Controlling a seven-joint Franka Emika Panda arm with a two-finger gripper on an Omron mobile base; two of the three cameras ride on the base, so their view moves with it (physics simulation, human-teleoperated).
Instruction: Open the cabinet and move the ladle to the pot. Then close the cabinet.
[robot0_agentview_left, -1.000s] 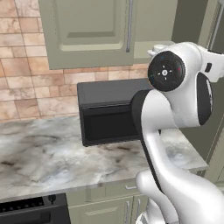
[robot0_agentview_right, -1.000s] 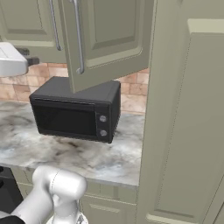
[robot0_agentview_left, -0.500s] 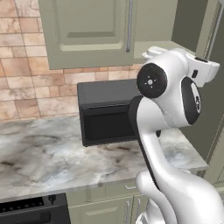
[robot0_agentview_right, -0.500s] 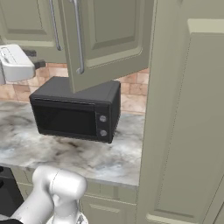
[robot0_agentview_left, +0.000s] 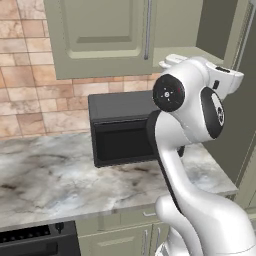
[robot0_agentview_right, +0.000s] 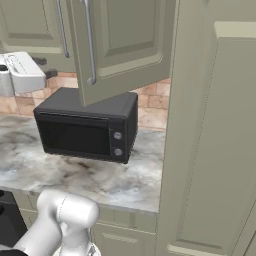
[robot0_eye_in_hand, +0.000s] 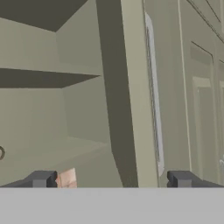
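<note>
One door (robot0_agentview_right: 125, 50) of the cabinet (robot0_agentview_left: 105, 35) stands ajar above the microwave (robot0_agentview_right: 85, 127). Pincer (robot0_eye_in_hand: 111, 179) is spread wide, empty, short of the door's edge. Reaching in now could knock that edge. A sliver at the shelf's (robot0_eye_in_hand: 48, 151) left may be the ladle (robot0_eye_in_hand: 1, 153).

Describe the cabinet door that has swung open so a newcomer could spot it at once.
Start at the black microwave on the marble counter. Directly above it, the sage-green wall cabinet has two panelled doors. The open door is the right one: it angles out over the microwave, silver bar handle forward, while its neighbour lies flat.
</note>
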